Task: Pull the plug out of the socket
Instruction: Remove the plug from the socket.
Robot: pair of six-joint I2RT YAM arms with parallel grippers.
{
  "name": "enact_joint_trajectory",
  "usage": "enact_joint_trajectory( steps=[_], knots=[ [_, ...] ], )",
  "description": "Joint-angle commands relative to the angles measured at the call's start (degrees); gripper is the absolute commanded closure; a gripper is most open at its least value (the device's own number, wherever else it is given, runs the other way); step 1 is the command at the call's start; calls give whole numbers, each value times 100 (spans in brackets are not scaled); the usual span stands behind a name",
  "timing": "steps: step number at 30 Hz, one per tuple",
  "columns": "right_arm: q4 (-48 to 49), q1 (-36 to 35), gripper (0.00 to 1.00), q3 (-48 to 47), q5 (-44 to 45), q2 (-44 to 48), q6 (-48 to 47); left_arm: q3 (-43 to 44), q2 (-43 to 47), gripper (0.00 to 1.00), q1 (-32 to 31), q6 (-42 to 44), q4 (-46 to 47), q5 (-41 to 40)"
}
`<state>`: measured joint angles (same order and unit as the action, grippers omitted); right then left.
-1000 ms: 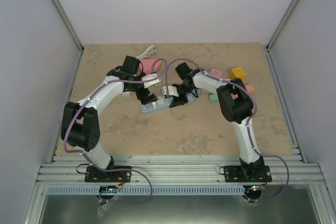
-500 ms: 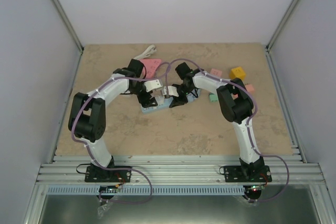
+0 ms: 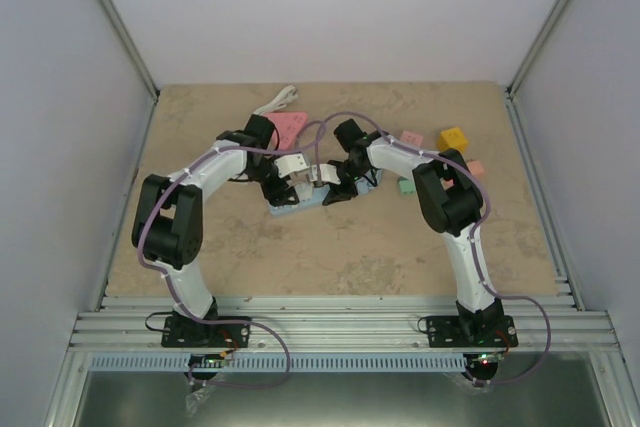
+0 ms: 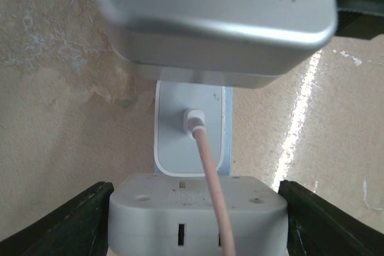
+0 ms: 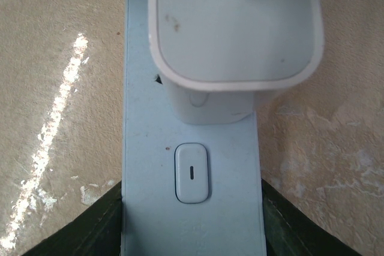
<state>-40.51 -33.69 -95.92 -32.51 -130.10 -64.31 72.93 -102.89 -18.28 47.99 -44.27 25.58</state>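
roughly midway between the desk's side edges, the power strip [image 3: 290,207] is clamped by the right gripper [image 5: 192,208]. the white plug [image 5: 234,34] is seated in it, pink cable [image 4: 211,202] attached. a white adapter on the strip is straddled by the left gripper [image 4: 195,208]; whether it is squeezed cannot be told.

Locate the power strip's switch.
In the right wrist view, the switch sits on the pale blue power strip, just below the white plug and between the two pincers.

One pale-blue plastic power strip [image 3: 285,209], one white square plug [image 5: 234,22]. Three pink blocks [image 3: 290,125], one yellow cube [image 3: 452,138], one green block [image 3: 405,186].
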Motion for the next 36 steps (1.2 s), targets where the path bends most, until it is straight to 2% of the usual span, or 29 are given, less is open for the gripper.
enact_joint_trajectory(
  steps=[1, 9, 13, 19, 27, 32, 36],
  knots=[
    [-190, -120, 70, 319, 865, -352, -202, 103, -76, 28, 35, 68, -17, -176],
    [-179, -120, 70, 316, 888, -364, -200, 237, -108, 70, 42, 168, -230, -118],
    [-194, -121, 70, 321, 889, -366, -201, 255, -83, 82, 44, 11, -103, -362],
    [-192, -125, 70, 320, 930, -409, -202, -376, 472, 99, -40, -115, 687, -870],
    [-198, -138, 70, 317, 931, -397, -205, -288, 388, 100, -32, -35, 379, -716],
    [-195, -142, 70, 330, 952, -386, -216, 261, 76, 100, 194, 177, -322, -134],
    [-186, -154, 70, 341, 968, -384, -222, 642, -168, 100, 298, 285, -755, -69]
  ],
)
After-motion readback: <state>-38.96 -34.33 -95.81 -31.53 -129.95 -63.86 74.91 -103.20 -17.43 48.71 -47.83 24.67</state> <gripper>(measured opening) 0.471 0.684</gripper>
